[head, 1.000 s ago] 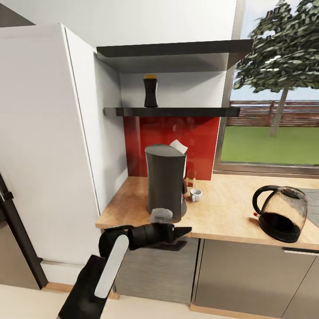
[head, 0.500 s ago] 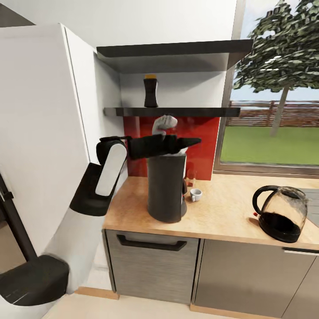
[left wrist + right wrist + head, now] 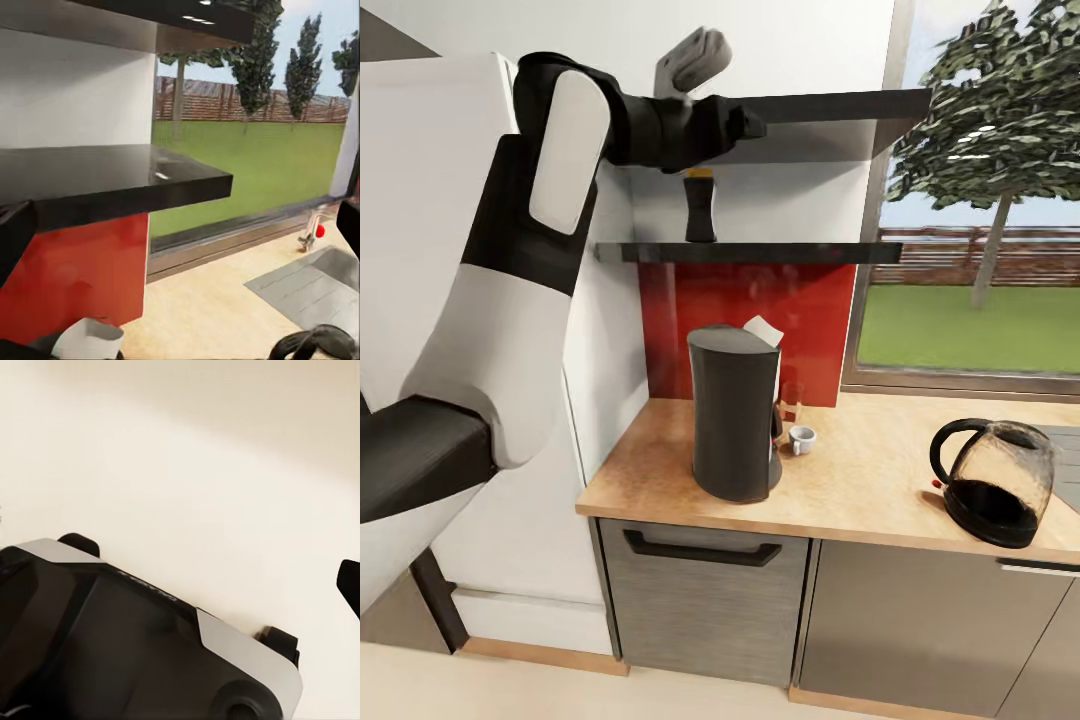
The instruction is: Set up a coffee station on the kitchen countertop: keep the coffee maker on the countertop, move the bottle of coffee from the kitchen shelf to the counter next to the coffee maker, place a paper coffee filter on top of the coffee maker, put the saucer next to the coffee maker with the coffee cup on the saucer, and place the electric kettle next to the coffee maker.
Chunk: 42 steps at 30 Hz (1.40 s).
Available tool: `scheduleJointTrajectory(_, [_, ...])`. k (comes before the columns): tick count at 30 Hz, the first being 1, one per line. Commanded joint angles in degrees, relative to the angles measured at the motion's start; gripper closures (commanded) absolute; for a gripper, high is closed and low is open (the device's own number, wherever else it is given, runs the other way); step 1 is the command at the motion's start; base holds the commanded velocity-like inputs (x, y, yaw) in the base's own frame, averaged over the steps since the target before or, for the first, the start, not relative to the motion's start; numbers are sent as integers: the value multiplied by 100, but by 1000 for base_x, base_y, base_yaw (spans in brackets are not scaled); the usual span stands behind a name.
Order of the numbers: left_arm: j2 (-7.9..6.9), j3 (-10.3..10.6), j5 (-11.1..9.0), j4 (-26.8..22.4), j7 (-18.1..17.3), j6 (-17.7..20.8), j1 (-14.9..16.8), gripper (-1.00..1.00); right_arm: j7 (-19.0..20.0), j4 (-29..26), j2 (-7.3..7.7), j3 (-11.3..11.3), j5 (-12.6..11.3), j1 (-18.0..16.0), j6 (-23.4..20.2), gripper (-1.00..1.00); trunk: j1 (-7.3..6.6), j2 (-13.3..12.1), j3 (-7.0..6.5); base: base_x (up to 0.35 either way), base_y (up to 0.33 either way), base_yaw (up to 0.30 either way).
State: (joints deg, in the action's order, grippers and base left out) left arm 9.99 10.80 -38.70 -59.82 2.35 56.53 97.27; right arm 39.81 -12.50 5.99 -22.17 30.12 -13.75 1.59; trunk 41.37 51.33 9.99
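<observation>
The bottle of coffee (image 3: 700,205) stands on the black kitchen shelf (image 3: 760,252). My left gripper (image 3: 752,125) is raised above and just right of the bottle, level with the upper grey shelf (image 3: 830,105). It is open and empty, its fingers (image 3: 13,236) wide apart in the left wrist view. The coffee maker (image 3: 735,415) stands on the kitchen countertop (image 3: 860,480), with the paper coffee filter (image 3: 762,331) at its top rear edge. The coffee cup (image 3: 801,438) sits just to its right and the electric kettle (image 3: 995,480) farther right. The saucer is hidden. My right gripper (image 3: 180,585) hangs over the floor.
A tall white cabinet (image 3: 420,200) borders the counter on the left. A red backsplash (image 3: 760,310) and a window (image 3: 980,250) lie behind it. A sink (image 3: 315,285) sits at the counter's right end. A drawer handle (image 3: 700,548) runs under the front edge.
My left arm has swung up from below the counter's front edge, past the coffee maker's top, to upper-shelf height above the bottle. Nothing on the counter or shelf has moved.
</observation>
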Motion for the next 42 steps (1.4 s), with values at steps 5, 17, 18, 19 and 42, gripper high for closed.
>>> scheduleJointTrajectory(5, [1,224,-25,68,1390,2,119,-100,-28,144,55,-46,62,-1,16,-100,1,6,9,0,0,0])
scheduleJointTrajectory(17, [1,1386,-23,98,3248,-400,142,-100,-786,692,162,-42,64,67,16,-100,1,6,9,26,0,0])
scheduleJointTrajectory(18, [1,1389,-23,99,3252,-408,142,-100,-791,701,162,-42,64,86,16,-100,1,6,9,205,0,0])
scheduleJointTrajectory(19, [1,1391,-23,100,3261,-420,140,-100,-797,715,163,-42,66,133,16,-100,1,6,9,162,0,0])
scheduleJointTrajectory(42, [1,1409,-23,322,3272,-658,136,-100,-824,1071,156,-46,2101,432,509,-100,1,6,9,125,0,0])
